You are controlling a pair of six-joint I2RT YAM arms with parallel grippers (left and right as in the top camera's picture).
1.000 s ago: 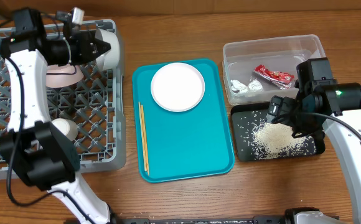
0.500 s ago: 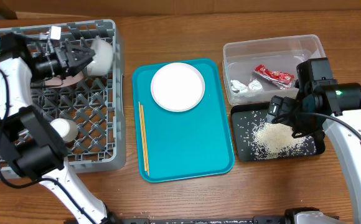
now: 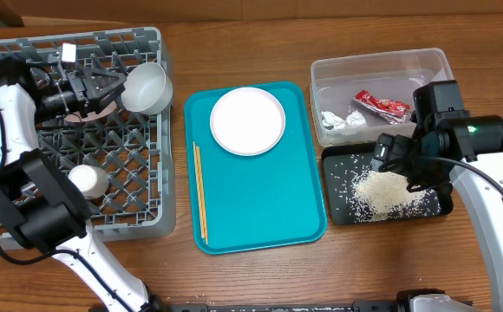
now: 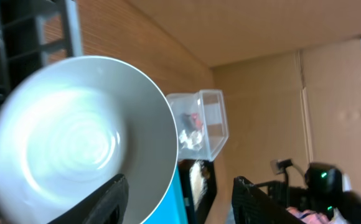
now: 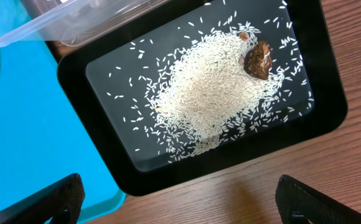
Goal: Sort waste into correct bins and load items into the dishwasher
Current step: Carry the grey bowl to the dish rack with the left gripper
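L gripper (image 3: 110,87) is over the far right part of the grey dish rack (image 3: 139,227), jaws spread wide w/ nothing between them. White bowl (image 3: 146,87) sits just beyond its tips in the rack's far right corner, tipped on its side, opening toward the gripper. In the L wrist view the bowl fills the left half & one finger (image 4: 109,199) overlaps its lower rim, but can't tell if they touch. Pink bowl (image 3: 85,110) is in the rack too, partly hidden under the L arm. Small white cup (image 3: 89,180) stands nearer the rack's near side.

R gripper (image 3: 393,161) hangs above the black tray (image 3: 334,186), jaws wide apart & empty. Its wrist view shows rice (image 5: 205,93) heaped mid-tray w/ a brown scrap (image 5: 258,59) at the pile's edge. Clear tub (image 3: 408,69), just beyond the tray, holds the red wrapper (image 3: 382,106) & white napkin (image 3: 336,120).

Teal tray (image 3: 260,208), betw rack & bins, carries the white plate (image 3: 247,120) at its far end & chopsticks (image 3: 199,191) along its left edge
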